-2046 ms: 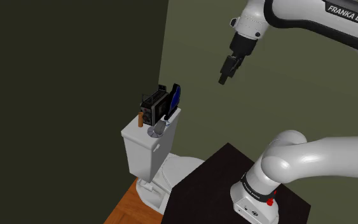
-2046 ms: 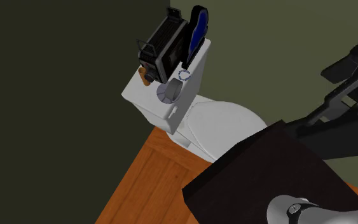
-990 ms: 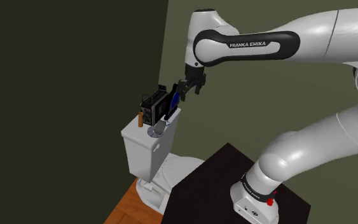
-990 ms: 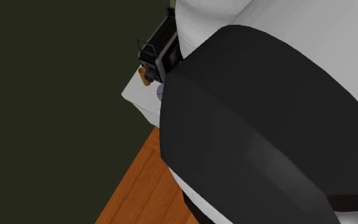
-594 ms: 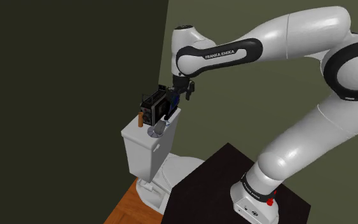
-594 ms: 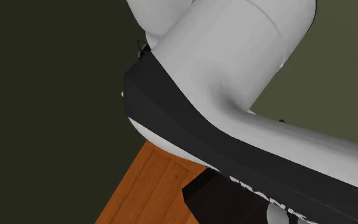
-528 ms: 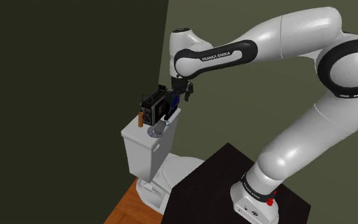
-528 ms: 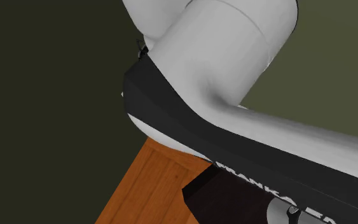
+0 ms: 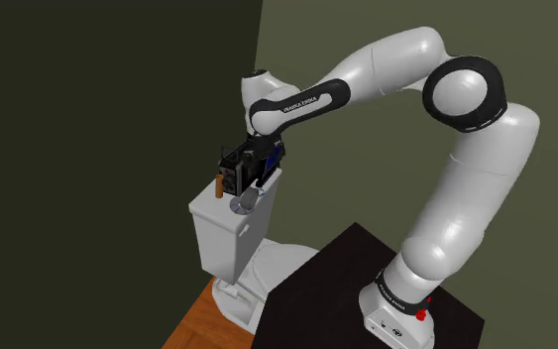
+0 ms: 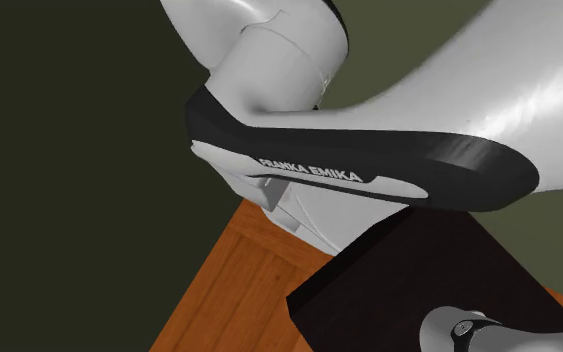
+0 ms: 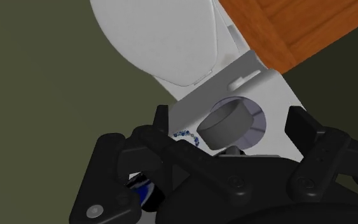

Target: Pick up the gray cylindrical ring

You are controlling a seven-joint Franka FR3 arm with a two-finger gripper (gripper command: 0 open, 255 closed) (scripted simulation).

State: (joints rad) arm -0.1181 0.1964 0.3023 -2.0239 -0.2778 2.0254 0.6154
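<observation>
The gray cylindrical ring (image 11: 229,125) lies tilted on a pale bluish disc (image 11: 255,121) on the white toilet tank lid (image 11: 269,89). In the shoulder view the ring (image 9: 247,202) sits by the lid's near right edge. My gripper (image 9: 258,165) hangs just above the lid's far end, in front of a black boxy device with wire handles (image 9: 235,167). In the wrist view my gripper (image 11: 229,121) is open, its fingers (image 11: 161,118) standing wide apart on either side of the ring without touching it. In the second exterior view my arm (image 10: 369,170) hides the tank top.
A small brown cylinder (image 9: 219,185) stands at the lid's corner. A blue object (image 9: 275,154) leans by the device, and a blue bead string (image 11: 185,135) lies beside the ring. Below are the toilet bowl (image 9: 267,273), wooden floor (image 10: 234,285) and my black stand (image 9: 366,288).
My arm has swung toward the shoulder view's left and lowered, bringing the gripper from mid-air by the wall to just above the tank lid. The ring has not moved.
</observation>
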